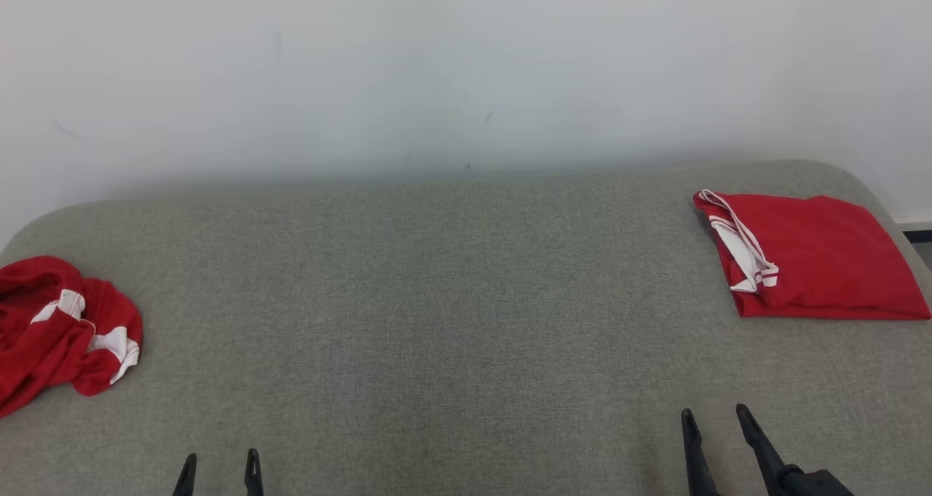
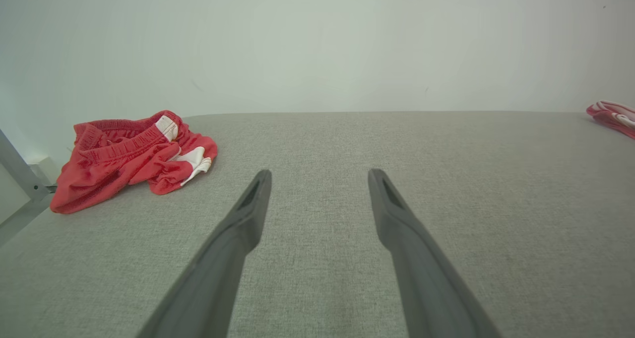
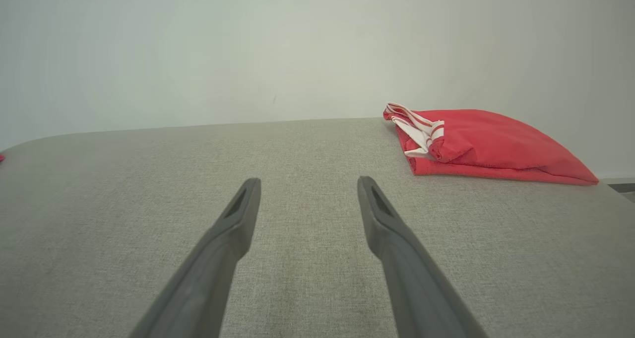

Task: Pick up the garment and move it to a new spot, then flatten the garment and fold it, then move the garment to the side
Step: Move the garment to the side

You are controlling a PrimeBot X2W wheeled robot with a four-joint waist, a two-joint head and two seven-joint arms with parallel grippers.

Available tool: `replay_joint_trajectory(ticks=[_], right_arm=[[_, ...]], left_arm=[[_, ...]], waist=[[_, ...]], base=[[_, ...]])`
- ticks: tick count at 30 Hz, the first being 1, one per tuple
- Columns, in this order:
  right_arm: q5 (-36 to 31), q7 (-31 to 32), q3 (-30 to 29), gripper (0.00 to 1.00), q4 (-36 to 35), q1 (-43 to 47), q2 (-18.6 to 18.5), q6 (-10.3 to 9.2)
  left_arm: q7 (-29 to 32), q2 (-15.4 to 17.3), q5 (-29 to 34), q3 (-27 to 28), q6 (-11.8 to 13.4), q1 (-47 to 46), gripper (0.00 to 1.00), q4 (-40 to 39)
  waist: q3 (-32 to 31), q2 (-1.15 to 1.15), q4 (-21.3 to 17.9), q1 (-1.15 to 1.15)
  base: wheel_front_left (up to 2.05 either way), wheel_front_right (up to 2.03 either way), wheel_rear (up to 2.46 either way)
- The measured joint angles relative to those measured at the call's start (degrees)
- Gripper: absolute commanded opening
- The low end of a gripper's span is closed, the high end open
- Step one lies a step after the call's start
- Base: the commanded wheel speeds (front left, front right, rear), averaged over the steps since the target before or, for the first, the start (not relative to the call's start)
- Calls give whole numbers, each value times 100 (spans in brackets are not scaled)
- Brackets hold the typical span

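Lying bunched at the left edge of the tabletop, the garment turns its waistband toward the wall; long axis unclear. Left end effector and right end effector gape wide, empty.

The left gripper is spread wide over the grey fabric surface; a crumpled red-and-white garment lies far left.

The red shorts with white patches lie in a crumpled heap at the left edge of the grey worktop. A red garment with white trim lies neatly folded at the far right.
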Motion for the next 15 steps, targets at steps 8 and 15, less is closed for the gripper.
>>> replay_joint_trajectory(ticks=[8,15], right_arm=[[125,-1,56,100,134,44,2,0],[177,-1,63,100,225,90,3,0]], left_arm=[[0,8,-10,29,-153,-15,100,455],[0,12,-25,43,-237,-125,100,567]], waist=[[-109,0,116,0],[-181,0,177,0]], base=[[0,0,0],[0,0,0]])
